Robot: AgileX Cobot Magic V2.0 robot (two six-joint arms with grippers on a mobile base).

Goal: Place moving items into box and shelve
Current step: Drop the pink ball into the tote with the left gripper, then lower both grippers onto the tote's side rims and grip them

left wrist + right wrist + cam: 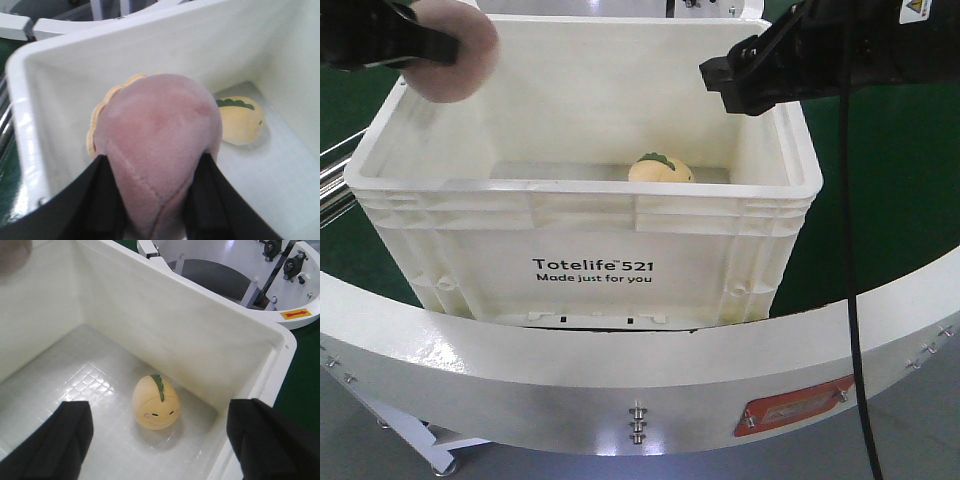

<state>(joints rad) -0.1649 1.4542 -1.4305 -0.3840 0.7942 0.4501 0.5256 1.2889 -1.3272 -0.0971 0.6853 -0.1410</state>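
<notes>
The white box printed "Totelife 521" stands in front of me. On its floor near the far right wall lies the yellow-orange plush fruit with a green leaf and a small face. My left gripper hovers over the box's left rim, shut on the pinkish-brown plush fruit. My right gripper hangs open and empty above the box's right side, over the yellow fruit.
A curved white rail with an orange label runs below the box. Green floor lies to the right. Behind the box is more white machinery.
</notes>
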